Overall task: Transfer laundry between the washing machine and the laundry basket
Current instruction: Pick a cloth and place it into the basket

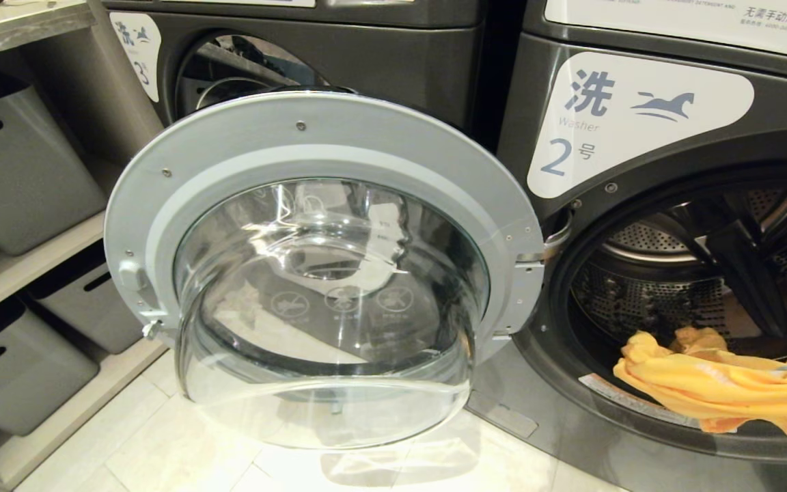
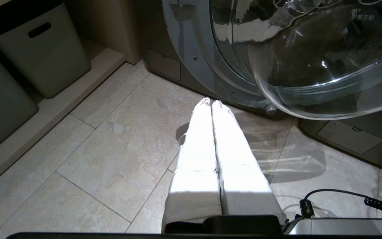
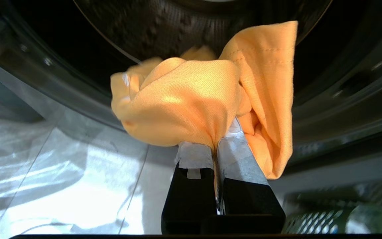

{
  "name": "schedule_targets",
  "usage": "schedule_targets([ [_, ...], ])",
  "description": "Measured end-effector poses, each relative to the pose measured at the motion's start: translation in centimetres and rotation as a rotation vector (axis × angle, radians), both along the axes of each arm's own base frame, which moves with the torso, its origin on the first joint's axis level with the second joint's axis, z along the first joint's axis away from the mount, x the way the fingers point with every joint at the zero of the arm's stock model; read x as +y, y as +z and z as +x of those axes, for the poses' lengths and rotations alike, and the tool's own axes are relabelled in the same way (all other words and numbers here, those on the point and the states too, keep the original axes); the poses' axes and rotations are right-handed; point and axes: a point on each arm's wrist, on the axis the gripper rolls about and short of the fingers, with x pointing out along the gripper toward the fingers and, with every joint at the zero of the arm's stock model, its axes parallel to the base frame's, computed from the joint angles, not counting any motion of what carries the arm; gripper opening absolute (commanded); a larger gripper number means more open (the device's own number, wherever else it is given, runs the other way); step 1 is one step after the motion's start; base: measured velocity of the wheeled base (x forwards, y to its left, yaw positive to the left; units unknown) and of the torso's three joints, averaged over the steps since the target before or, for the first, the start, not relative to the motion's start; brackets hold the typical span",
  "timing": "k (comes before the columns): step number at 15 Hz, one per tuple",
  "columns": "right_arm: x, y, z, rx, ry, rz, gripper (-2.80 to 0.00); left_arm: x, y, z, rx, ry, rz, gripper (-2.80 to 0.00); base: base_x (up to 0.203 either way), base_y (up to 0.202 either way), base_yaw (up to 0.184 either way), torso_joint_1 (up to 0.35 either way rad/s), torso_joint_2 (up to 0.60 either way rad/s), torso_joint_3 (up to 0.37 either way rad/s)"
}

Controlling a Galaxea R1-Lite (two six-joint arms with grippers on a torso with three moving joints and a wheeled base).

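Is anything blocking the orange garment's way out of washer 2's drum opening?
Nothing visible does. The right gripper is shut on the orange garment, which already drapes over the lower rim of the drum opening. The open door hangs off to the left, clear of the opening. A laundry basket is partly in view.

Washing machine label reads "洗 Washer 2号", neighbouring machine sticker "3"

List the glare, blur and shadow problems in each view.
Head view: reflections streak the glass door. Left wrist view: the shut left gripper is blown out white and casts a shadow on the floor tiles. Right wrist view: the drum is dark and smeared; the orange cloth stays sharp.
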Motion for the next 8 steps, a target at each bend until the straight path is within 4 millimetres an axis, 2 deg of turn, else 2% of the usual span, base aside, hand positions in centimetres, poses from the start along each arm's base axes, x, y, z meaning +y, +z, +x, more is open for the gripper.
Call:
schedule_targets([
  [5,0.7,5.3,-8.4,-0.205,0.111,-0.189,-2.80,0.0,0.0,0.0,0.000,0.000,0.000,-2.80,0.000,0.000,0.000,0.000,0.00,0.000],
  [8,0.6,7.7,-11.6,-0.317,0.128,-0.190,-2.80,0.0,0.0,0.0,0.000,0.000,0.000,-2.80,0.000,0.000,0.000,0.000,0.00,0.000],
])
